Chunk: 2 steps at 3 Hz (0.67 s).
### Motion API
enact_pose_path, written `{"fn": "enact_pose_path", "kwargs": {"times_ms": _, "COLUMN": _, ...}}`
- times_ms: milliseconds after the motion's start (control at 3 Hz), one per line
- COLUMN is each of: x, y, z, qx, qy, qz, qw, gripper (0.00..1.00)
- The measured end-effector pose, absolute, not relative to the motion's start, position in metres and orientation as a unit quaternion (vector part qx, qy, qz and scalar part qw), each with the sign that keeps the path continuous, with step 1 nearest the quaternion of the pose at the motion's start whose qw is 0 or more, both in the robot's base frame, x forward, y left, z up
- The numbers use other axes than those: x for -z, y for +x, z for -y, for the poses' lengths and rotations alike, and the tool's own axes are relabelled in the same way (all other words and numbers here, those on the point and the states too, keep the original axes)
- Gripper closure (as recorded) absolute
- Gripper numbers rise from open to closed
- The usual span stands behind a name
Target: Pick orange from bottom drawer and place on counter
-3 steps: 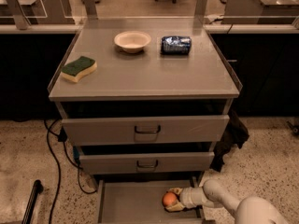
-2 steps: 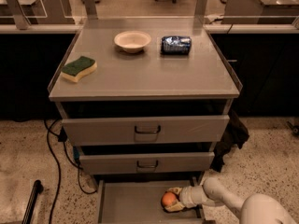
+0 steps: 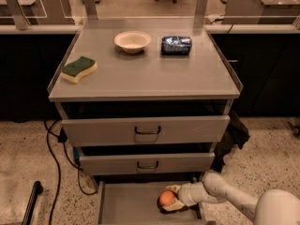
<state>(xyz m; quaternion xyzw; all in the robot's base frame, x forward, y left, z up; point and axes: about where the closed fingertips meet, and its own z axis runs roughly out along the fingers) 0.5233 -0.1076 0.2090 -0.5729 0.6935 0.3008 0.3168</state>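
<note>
The orange (image 3: pixel 166 198) is a small round fruit inside the open bottom drawer (image 3: pixel 126 203), toward its right side. My gripper (image 3: pixel 171 198) reaches in from the lower right on a white arm, with one finger above the orange and one below it, closed around it. The orange is held a little above the floor of the drawer tray. The counter (image 3: pixel 145 69) is the flat grey cabinet top above the three drawers.
On the counter lie a green and yellow sponge (image 3: pixel 78 69) at the left, a cream bowl (image 3: pixel 132 41) and a blue packet (image 3: pixel 176 45) at the back. Two closed drawers with dark handles (image 3: pixel 147 130) sit above the open one. A black cable (image 3: pixel 54 153) hangs at the left.
The gripper and orange have risen a little in the drawer; the white arm's elbow has shifted slightly at the lower right.
</note>
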Motion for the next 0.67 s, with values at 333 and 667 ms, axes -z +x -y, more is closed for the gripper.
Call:
{"fn": "enact_pose_path", "kwargs": {"times_ms": 333, "x": -0.239, "y": 0.514, "z": 0.117, "qx": -0.296, "qy": -0.562, "qz": -0.7, "qw": 0.325, "gripper": 1.0}}
{"fn": "enact_pose_path", "kwargs": {"times_ms": 667, "x": -0.312, "y": 0.502, "z": 0.128, "qx": -0.278, "qy": -0.556, "qz": -0.702, "qw": 0.346, "gripper": 1.0}}
